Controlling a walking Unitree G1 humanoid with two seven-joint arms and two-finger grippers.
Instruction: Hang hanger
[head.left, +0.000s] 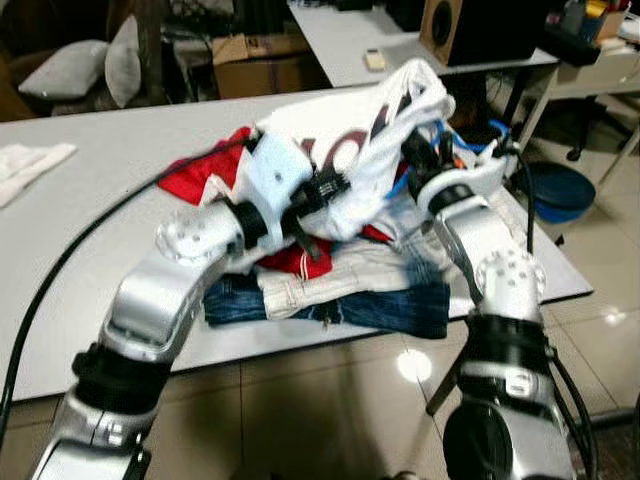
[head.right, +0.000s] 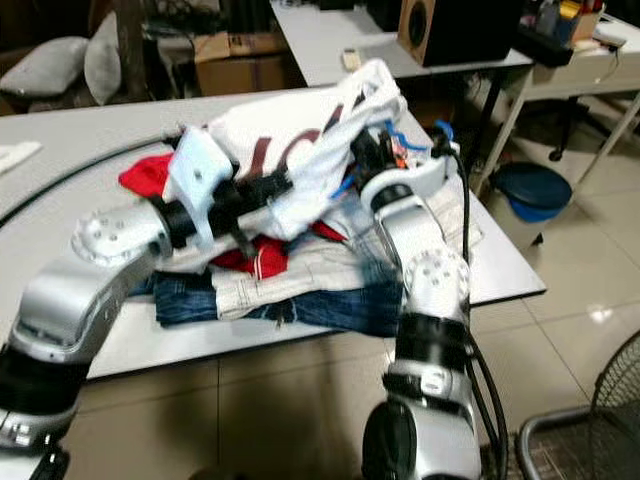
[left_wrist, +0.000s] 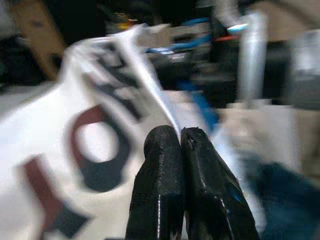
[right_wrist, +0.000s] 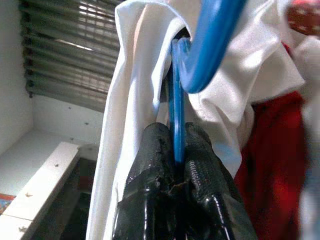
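Over the worktop (head.left: 90, 190), eye views: my left gripper (head.left: 322, 190) and right gripper (head.left: 418, 152) lift the white shirt (head.left: 345, 130) above a clothes pile (head.left: 340, 285).
Left wrist view: my left gripper (left_wrist: 181, 142), fingers pressed together, pinches the white shirt beside it.
Right wrist view: my right gripper (right_wrist: 176, 150) clamps the blue hanger (right_wrist: 205, 45), its hook just ahead, outside the shirt.

place: office-like workroom | showing it: long white worktables (head.left: 90, 190) standing on glossy tiled floor (head.left: 330, 390) | brown cardboard box (head.left: 262, 68) and wooden loudspeaker (head.left: 445, 28) sitting behind
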